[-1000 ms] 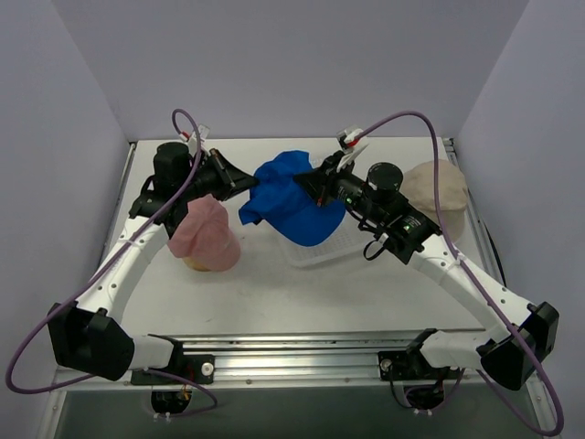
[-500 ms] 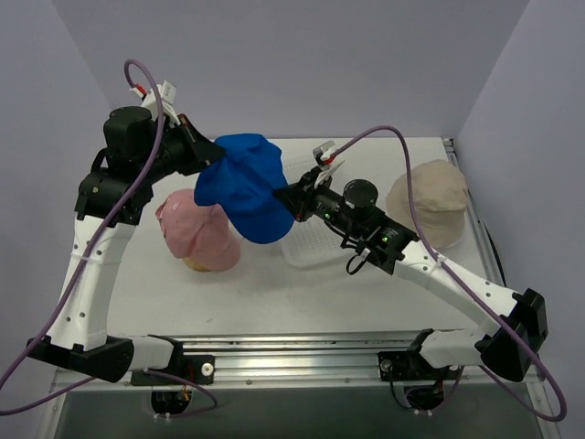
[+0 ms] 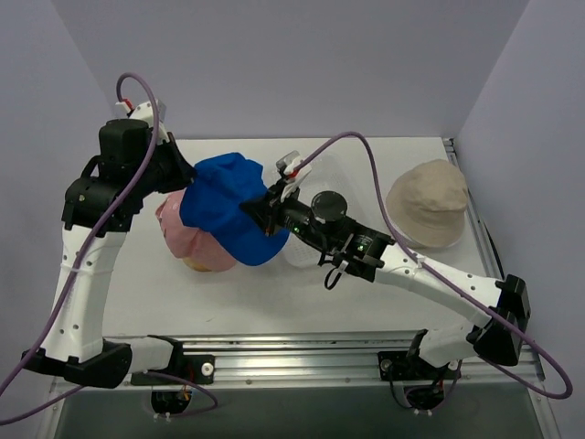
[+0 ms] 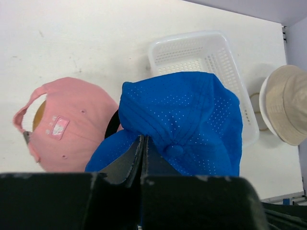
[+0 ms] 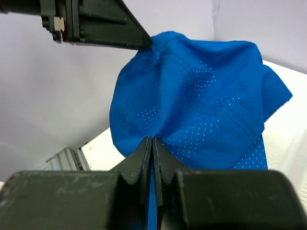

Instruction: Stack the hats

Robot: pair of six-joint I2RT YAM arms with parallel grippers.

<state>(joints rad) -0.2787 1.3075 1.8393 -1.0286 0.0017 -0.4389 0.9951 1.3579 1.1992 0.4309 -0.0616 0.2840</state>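
Observation:
The bright blue cap (image 3: pixel 228 206) hangs in the air between both arms, partly over the pink baseball cap (image 3: pixel 187 240) at the table's left. My left gripper (image 3: pixel 187 176) is shut on the blue cap's left edge (image 4: pixel 177 120). My right gripper (image 3: pixel 256 208) is shut on its right side (image 5: pixel 201 96). The pink cap also shows in the left wrist view (image 4: pixel 72 120), lying below and left of the blue cap. The beige bucket hat (image 3: pixel 430 201) sits at the right, also in the left wrist view (image 4: pixel 288 110). No whitish hat is in view.
A clear plastic lattice basket (image 4: pixel 211 52) lies on the white table (image 3: pixel 366 293) between the caps and the bucket hat, mostly hidden by my right arm in the top view. An orange-brown dome edge (image 3: pixel 194 265) peeks out under the pink cap. Grey walls enclose the table.
Both grippers have carried the blue cap up and leftward from over the basket to over the pink cap. The left arm has risen and drawn back; the right arm has reached left.

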